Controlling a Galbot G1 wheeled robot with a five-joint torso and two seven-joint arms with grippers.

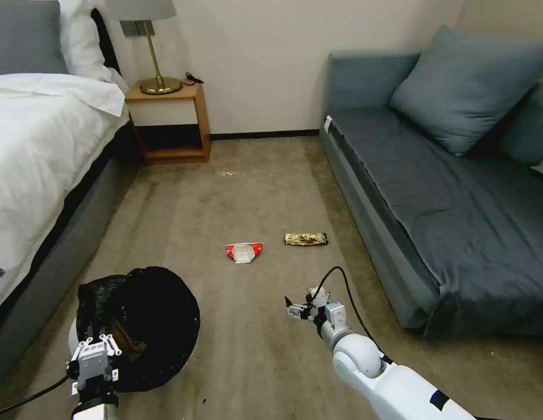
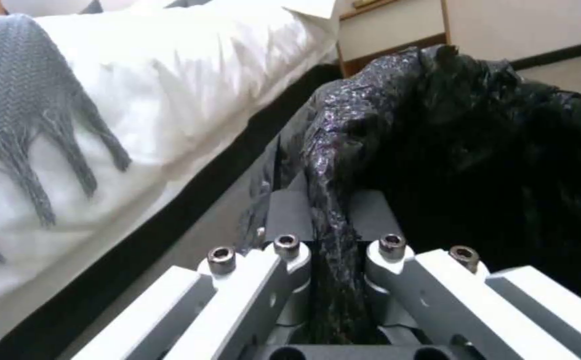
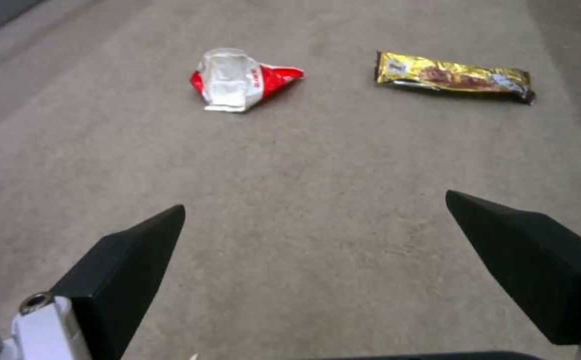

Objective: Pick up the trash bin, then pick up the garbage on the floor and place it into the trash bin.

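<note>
Black bag plastic is what our left gripper [image 2: 330, 235] has: jaws clamped nearly together on the lined rim of the trash bin [image 1: 146, 326], a fold of the bag [image 2: 384, 115] pinched between the fingers [image 2: 290, 215]. In the head view the bin sits at about 7 o'clock, mouth tipped up toward the camera, some brown item visible inside near the gripper; we cannot tell whether it rests on the carpet or hangs clear.

Our right gripper [image 3: 314, 235] is wide open, holding nothing, black fingertips [image 3: 130, 260] spread over bare carpet [image 1: 248, 192], at about 5 o'clock in the head view.

Ahead of it lie two pieces of garbage, apart from each other. The red-and-white wrapper [image 3: 240, 80] is crumpled flat, pointed red end toward the sofa side. The gold-brown snack bar wrapper [image 3: 454, 76] lies flat, long axis running 9 to 3 across the head view, near the sofa base.

Room: beige carpet, white-sheeted bed [image 1: 38, 151] at 9 o'clock with a grey fringed throw [image 2: 30, 115], wooden nightstand [image 1: 169, 125] with brass lamp [image 1: 152, 52] at 11, blue-grey sofa [image 1: 435, 192] with cushion [image 1: 467, 87] at 2.
</note>
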